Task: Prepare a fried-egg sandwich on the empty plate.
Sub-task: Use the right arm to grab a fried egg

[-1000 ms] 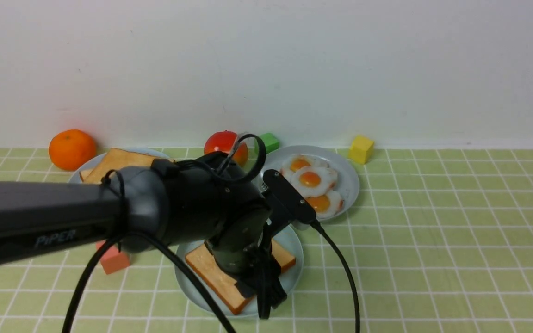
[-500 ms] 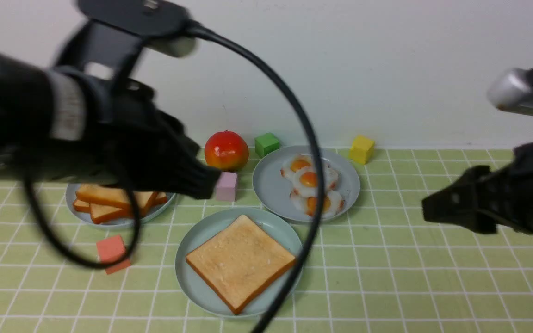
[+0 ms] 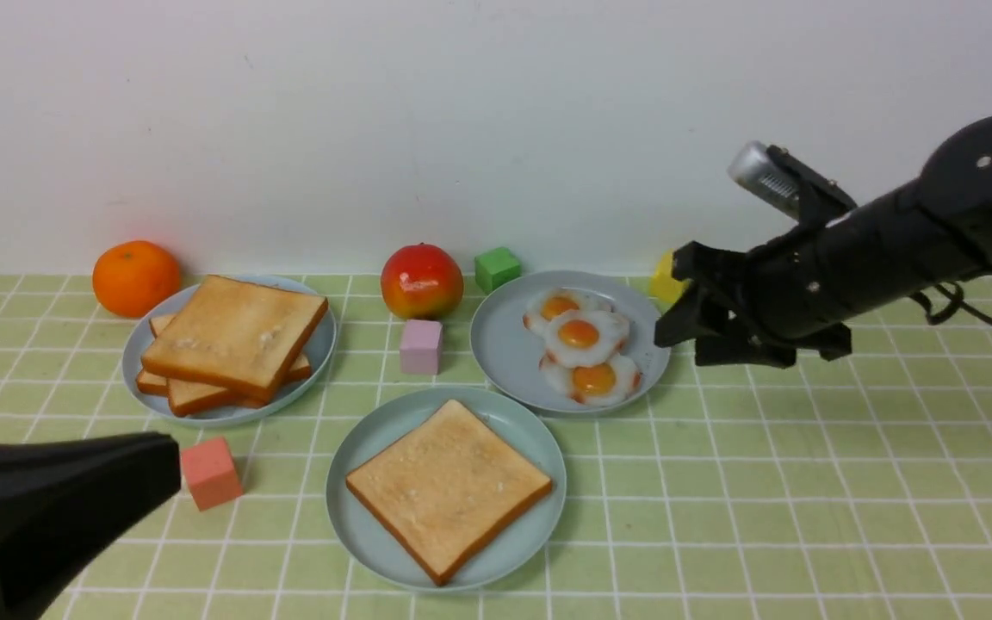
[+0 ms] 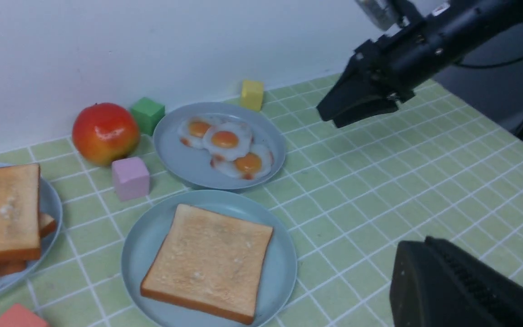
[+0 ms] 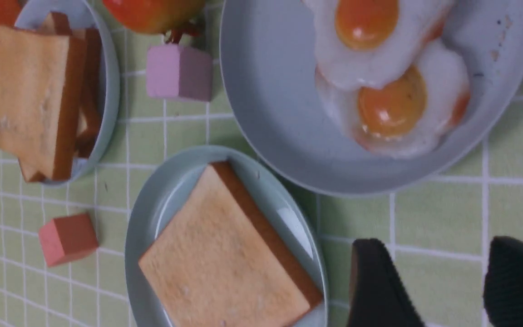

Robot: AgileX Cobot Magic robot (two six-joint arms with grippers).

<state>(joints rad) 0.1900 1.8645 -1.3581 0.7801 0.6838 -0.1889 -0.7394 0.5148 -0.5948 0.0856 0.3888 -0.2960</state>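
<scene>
Golden-brown toast (image 3: 449, 491) lies flat on the mint-teal plate (image 3: 350, 542), the landmark of this breakfast scene on a checked worktop (image 3: 763, 534). Beyond the plate and to its right, three fried eggs (image 3: 580, 336) overlap on a greyer plate (image 3: 505, 344); beyond it to the left, more toast slices (image 3: 233, 336) are stacked on another plate (image 3: 289, 409). The robot's right tool (image 5: 443, 272), its fingers spread and empty, hovers beyond the mint-teal plate to the right, while the left tool (image 4: 418, 245) is pressed together, nearer the camera.
</scene>
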